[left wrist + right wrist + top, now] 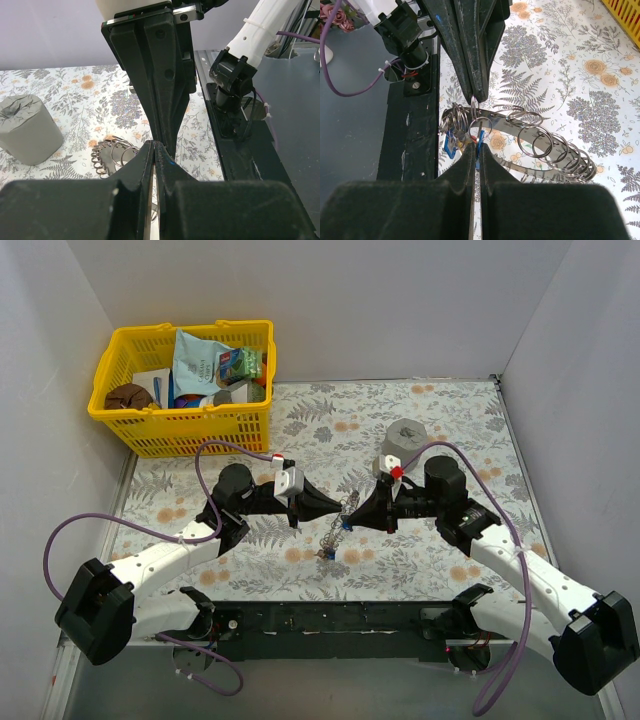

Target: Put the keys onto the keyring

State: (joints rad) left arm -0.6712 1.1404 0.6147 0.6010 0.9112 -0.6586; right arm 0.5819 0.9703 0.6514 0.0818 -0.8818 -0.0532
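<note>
We see left tool closed, right tool pinching tiny blue-headed key; silvery chain-like metal keyring trails toward 7 o'clock.

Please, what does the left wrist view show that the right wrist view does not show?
Only the left wrist view shows the grey cylinder, left of the keyring. Only the right wrist view shows a corner of the yellow basket. Both show the keyring, the flowered table cover, and the left claw and right claw, shut, tips nearly meeting.
</note>
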